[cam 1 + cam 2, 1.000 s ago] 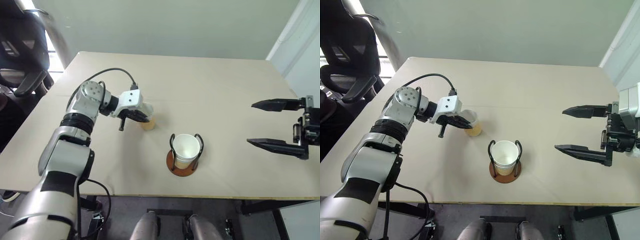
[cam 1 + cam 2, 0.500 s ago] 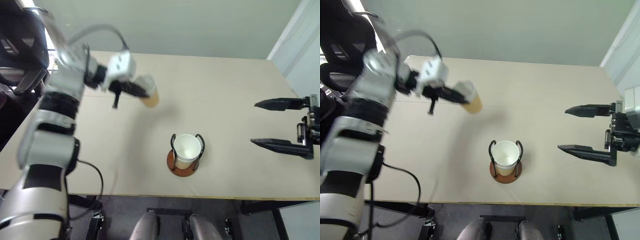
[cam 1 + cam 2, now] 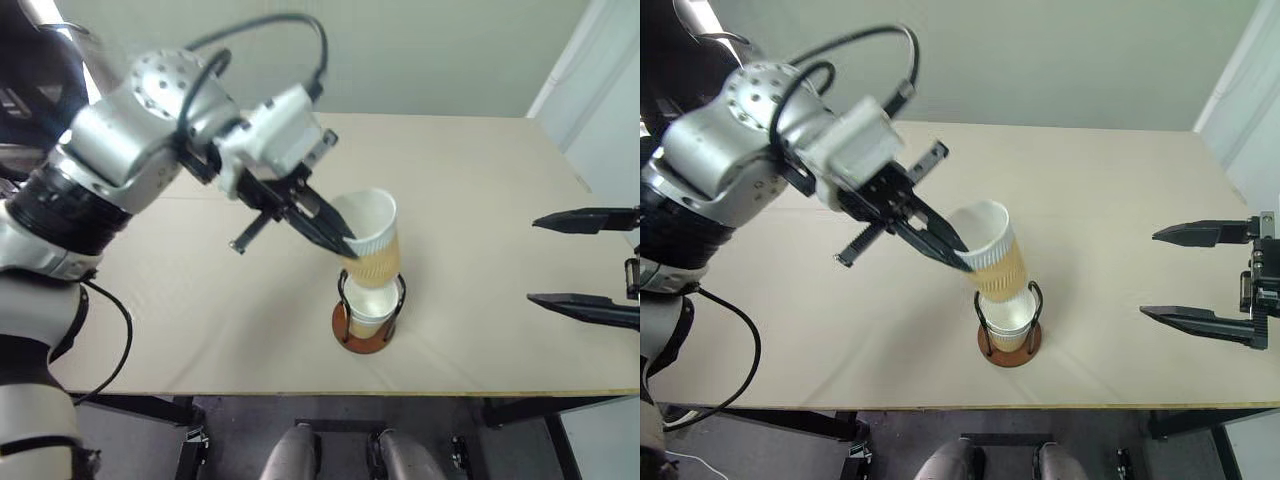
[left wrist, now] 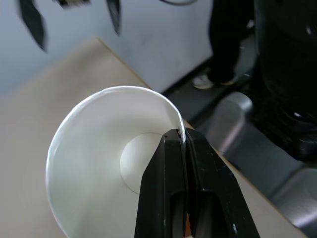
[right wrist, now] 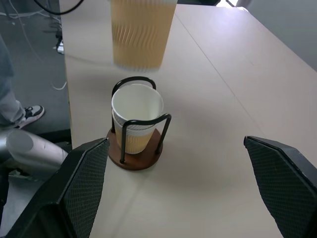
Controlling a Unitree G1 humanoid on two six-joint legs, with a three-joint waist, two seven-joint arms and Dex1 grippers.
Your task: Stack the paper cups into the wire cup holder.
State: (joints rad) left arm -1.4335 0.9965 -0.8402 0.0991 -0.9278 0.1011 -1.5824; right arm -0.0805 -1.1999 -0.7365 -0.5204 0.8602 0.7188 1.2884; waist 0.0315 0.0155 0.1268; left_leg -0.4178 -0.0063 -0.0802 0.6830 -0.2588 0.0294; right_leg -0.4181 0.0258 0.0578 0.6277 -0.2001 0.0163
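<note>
- Wire cup holder [image 3: 365,320] sat near the table's [image 3: 470,200] front edge, around 6 o'clock of the tabletop, with a stacked paper cup [image 5: 137,116] standing upright inside its loops.
- Left gripper [image 3: 340,245] was pinched closed on the rim of a second paper cup [image 3: 372,245], one finger inside and one outside; that cup hung tilted directly above the holder, not seated.
- Right gripper [image 3: 1185,275] hovered at 3 o'clock, well apart from the holder, jaws spread wide and holding nothing.
</note>
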